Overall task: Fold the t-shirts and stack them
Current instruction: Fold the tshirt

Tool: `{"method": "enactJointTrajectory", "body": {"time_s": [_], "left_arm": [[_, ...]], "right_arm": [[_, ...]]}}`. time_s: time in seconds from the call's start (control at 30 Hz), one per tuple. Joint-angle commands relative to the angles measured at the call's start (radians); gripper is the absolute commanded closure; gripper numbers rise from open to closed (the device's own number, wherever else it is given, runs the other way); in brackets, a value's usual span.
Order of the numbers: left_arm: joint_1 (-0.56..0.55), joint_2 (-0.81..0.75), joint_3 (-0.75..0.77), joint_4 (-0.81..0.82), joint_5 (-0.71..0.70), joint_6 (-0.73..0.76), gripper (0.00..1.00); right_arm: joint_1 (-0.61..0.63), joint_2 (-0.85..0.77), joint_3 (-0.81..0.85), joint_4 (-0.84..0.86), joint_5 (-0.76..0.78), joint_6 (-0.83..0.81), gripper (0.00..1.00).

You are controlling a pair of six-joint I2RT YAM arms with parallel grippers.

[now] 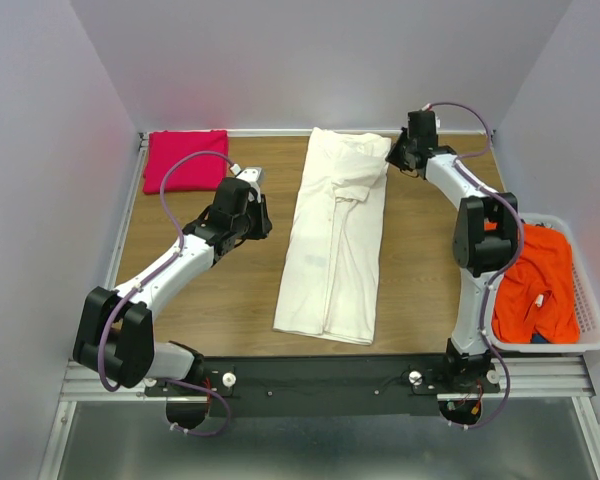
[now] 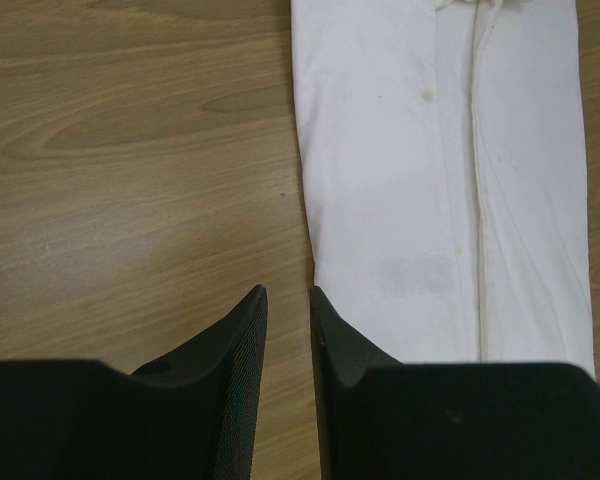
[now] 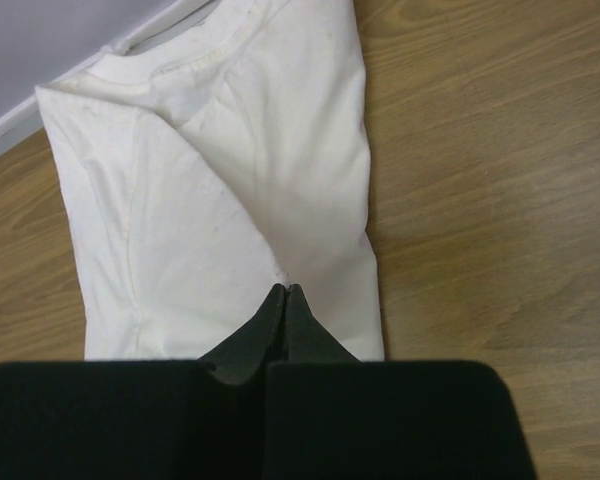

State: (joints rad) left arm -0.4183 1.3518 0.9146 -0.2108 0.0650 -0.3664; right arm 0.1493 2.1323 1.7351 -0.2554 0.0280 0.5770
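The cream-white t-shirt (image 1: pixel 332 240) lies folded lengthwise into a long strip down the middle of the table, collar at the back. It also shows in the left wrist view (image 2: pixel 440 170) and the right wrist view (image 3: pixel 230 200). The magenta-pink t-shirt (image 1: pixel 185 160) lies folded at the back left corner. The orange-red t-shirt (image 1: pixel 535 285) is bunched in the basket. My left gripper (image 1: pixel 263 215) (image 2: pixel 285 290) is open by a narrow gap and empty, over bare wood just left of the cream shirt's edge. My right gripper (image 1: pixel 392 155) (image 3: pixel 286 288) is shut on the edge of the cream shirt's folded sleeve.
A white plastic laundry basket (image 1: pixel 592 300) stands off the table's right edge. A low rail (image 1: pixel 280 132) and grey walls close the back and sides. Bare wood (image 1: pixel 420 260) shows on both sides of the cream shirt.
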Motion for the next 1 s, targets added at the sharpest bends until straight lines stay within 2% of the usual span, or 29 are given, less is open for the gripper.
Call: {"method": "enactJointTrajectory", "body": {"time_s": [0.0,0.1,0.13,0.2,0.23,0.3,0.33,0.37,0.67,0.83,0.97], "left_arm": [[0.007,-0.011,-0.01,0.017,0.029,0.011,0.68],[0.007,-0.01,-0.01,0.019,0.029,0.011,0.68],[0.007,-0.011,-0.01,0.019,0.027,0.011,0.68],[0.007,-0.011,-0.011,0.017,0.027,0.011,0.68],[0.007,-0.011,-0.011,0.017,0.027,0.011,0.68],[0.007,-0.011,-0.011,0.019,0.029,0.011,0.68],[0.007,-0.01,-0.011,0.017,0.029,0.012,0.68],[0.007,-0.01,-0.011,0.017,0.029,0.012,0.68],[0.007,-0.003,-0.008,0.021,0.032,0.009,0.68],[0.007,-0.003,-0.011,0.022,0.036,0.009,0.68],[0.007,-0.006,-0.014,0.021,0.035,0.009,0.68]], "right_arm": [[0.003,0.035,-0.022,0.01,0.072,0.006,0.99],[0.001,0.063,-0.023,0.008,0.075,0.004,0.91],[0.003,0.066,-0.025,0.008,0.073,0.004,0.83],[0.003,0.063,-0.032,0.008,0.072,0.006,0.75],[0.004,0.06,-0.04,0.008,0.078,0.006,0.64],[0.003,0.048,-0.049,0.007,0.081,0.001,0.59],[0.003,0.038,-0.057,0.007,0.085,0.0,0.52],[0.003,0.032,-0.074,0.007,0.085,0.0,0.5],[0.044,-0.066,-0.209,0.008,0.036,0.041,0.52],[0.067,-0.098,-0.256,0.01,0.101,0.075,0.53],[0.07,-0.129,-0.276,0.013,0.087,0.087,0.54]]}}
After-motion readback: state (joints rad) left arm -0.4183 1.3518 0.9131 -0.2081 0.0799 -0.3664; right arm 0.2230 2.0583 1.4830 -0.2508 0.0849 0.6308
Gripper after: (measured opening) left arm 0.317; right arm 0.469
